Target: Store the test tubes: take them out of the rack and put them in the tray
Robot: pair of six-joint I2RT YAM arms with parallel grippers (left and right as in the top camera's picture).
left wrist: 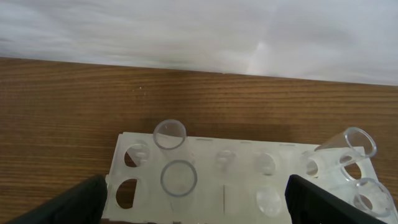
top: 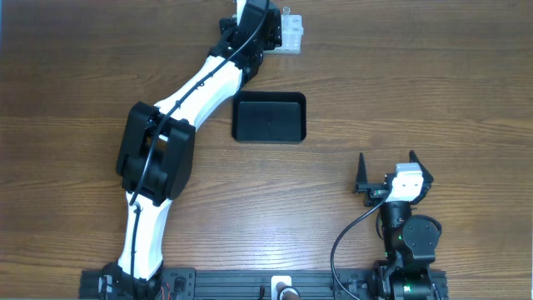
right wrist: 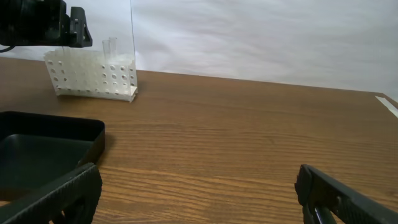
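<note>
A clear plastic rack [top: 292,32] stands at the table's far edge, with my left gripper [top: 250,25] hovering right over it. From the left wrist view the rack [left wrist: 242,180] holds clear test tubes: two [left wrist: 170,134] [left wrist: 179,178] near one end, and others [left wrist: 354,146] leaning at the opposite end. My left gripper [left wrist: 196,211] is open, its fingers straddling the rack. The black tray [top: 269,117] lies in the middle of the table with nothing in it. My right gripper [top: 387,171] rests open near the front right, away from the rack [right wrist: 92,76] and beside the tray [right wrist: 43,158].
A white wall rises just behind the rack. Bare wooden tabletop [top: 416,92] stretches to the right of the tray and the rack.
</note>
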